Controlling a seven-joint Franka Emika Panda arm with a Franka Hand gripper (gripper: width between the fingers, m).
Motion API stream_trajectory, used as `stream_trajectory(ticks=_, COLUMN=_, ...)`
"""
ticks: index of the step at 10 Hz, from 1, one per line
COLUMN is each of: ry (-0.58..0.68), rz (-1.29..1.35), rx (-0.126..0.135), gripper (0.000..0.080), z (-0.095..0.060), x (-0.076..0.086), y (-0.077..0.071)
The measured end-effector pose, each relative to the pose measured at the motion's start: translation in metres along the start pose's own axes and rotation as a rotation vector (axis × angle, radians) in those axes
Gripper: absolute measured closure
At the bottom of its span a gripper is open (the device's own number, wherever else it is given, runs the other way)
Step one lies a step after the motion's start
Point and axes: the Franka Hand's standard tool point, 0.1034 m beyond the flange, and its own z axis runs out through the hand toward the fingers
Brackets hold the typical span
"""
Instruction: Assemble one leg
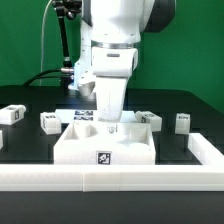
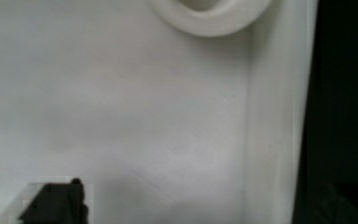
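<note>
Leg [image 1: 50, 121] lies on black table [image 1: 28, 142] | green backdrop [image 1: 195, 60] | gripper [image 1: 109, 122] open

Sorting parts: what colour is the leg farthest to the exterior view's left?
White leg, black-and-white tag; exterior view.

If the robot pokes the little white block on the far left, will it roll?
Probably not: that leg, at the exterior view's left, looks boxy and flat-sided, so it should slide, not roll. Small, stiff-looking plastic, so likely light.
</note>
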Motion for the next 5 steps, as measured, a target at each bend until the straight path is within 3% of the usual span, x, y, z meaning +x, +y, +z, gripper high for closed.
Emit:
stream_trajectory(ticks=2, ry=0.003, rz=0.010, rx=0.010, gripper=0.0150, z=0.012, x=-0.005, y=-0.003)
stream_trajectory(ticks=5, ry=0.014, rz=0.048, rx=-0.010, gripper=0.0150, z=0.017, x=-0.021, y=0.002)
